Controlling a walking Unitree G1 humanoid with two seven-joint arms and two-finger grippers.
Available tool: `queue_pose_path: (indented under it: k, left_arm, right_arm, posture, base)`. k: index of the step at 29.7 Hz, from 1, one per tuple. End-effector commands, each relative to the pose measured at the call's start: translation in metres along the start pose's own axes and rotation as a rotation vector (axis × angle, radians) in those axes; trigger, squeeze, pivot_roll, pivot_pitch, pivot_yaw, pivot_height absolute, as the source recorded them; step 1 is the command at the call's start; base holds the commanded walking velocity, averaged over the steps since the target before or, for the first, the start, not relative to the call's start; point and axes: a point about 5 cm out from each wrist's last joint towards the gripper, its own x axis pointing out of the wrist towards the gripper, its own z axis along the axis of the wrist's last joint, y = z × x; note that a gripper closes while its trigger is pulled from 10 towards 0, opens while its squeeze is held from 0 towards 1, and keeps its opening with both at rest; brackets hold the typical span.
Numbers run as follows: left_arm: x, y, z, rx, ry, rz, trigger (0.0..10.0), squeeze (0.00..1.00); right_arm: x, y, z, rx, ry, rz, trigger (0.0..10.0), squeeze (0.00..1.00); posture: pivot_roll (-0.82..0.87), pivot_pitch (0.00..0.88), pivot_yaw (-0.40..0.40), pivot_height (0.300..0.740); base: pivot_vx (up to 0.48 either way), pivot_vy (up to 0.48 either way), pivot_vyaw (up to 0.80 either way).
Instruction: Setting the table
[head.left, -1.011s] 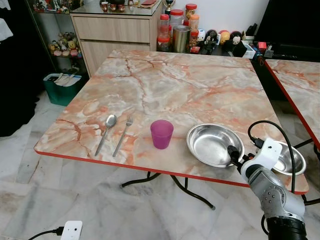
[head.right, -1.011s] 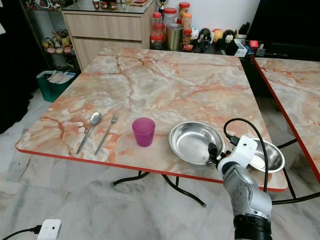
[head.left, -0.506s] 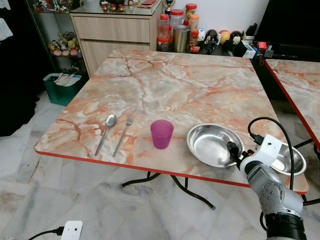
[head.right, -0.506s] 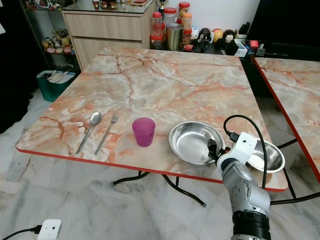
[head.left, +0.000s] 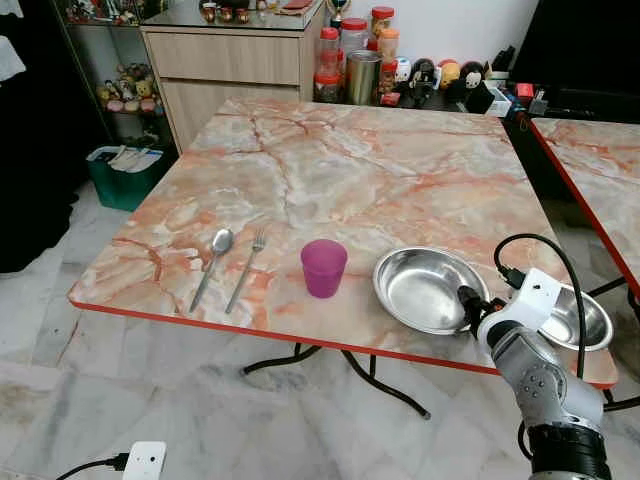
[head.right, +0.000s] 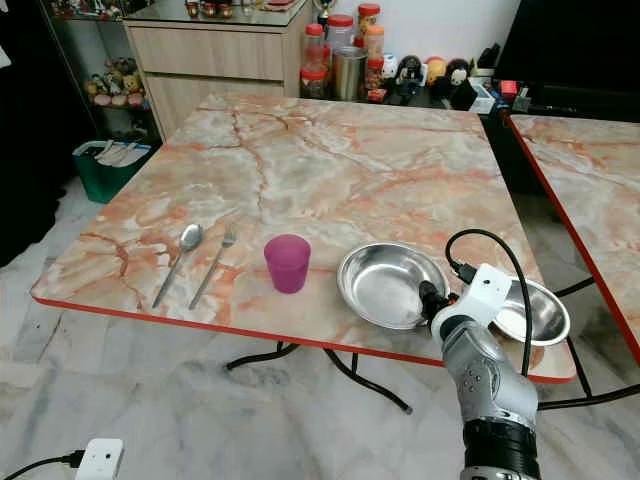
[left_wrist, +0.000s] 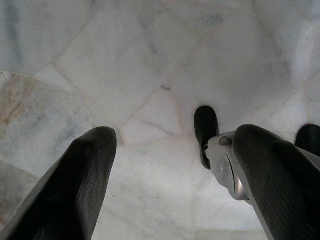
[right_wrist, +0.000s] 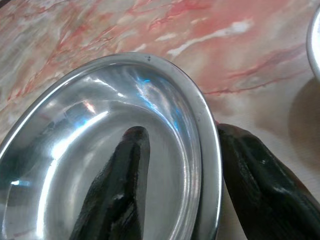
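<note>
Straddling the rim of the big steel plate (head.left: 428, 289), the right gripper (head.left: 470, 302) has one black finger (right_wrist: 117, 190) inside the dish and the other on the tabletop outside it, spread with the metal edge between them; whether they have pinched down yet I cannot tell. That plate sits near the front edge of the marble table (head.left: 350, 170), with the gripper at its right side. Just right of the plate, partly behind the silver arm, lies a smaller steel bowl (head.left: 578, 318). Left of the plate, a little apart, stands a purple cup (head.left: 323, 267), upright. Further left lie a fork (head.left: 246, 268) and then a spoon (head.left: 211, 264), side by side, handles toward the front edge. The left gripper (left_wrist: 170, 190) hangs idle over the pale floor, its fingers wide apart and holding nothing.

By my judgement the setting is partly done: everything is on the table, but strung along the front rather than grouped. What probably remains is shifting the plate toward the cutlery, or the cutlery to it, and placing the bowl and cup around it.
</note>
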Motion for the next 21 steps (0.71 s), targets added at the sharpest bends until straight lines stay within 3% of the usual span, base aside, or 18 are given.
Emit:
queue_pose_path:
  k: [1, 21]
  left_arm:
    - [-0.0011, 0.0026, -0.0048, 0.019, 0.022, 0.005, 10.0, 0.0]
    - [-0.0012, 0.003, -0.0049, 0.025, 0.023, 0.003, 10.0, 0.0]
  right_arm:
    - [0.0013, 0.0029, 0.0004, 0.01, 0.0, 0.011, 0.0, 0.0]
    - [0.0016, 0.0058, 0.0041, 0.035, -0.032, 0.001, 0.0, 0.0]
  posture:
    - [0.01, 0.097, -0.036, 0.74]
    - [0.01, 0.099, -0.032, 0.74]
  base:
    - [0.0, 0.0, 0.0]
    - [0.0, 0.0, 0.0]
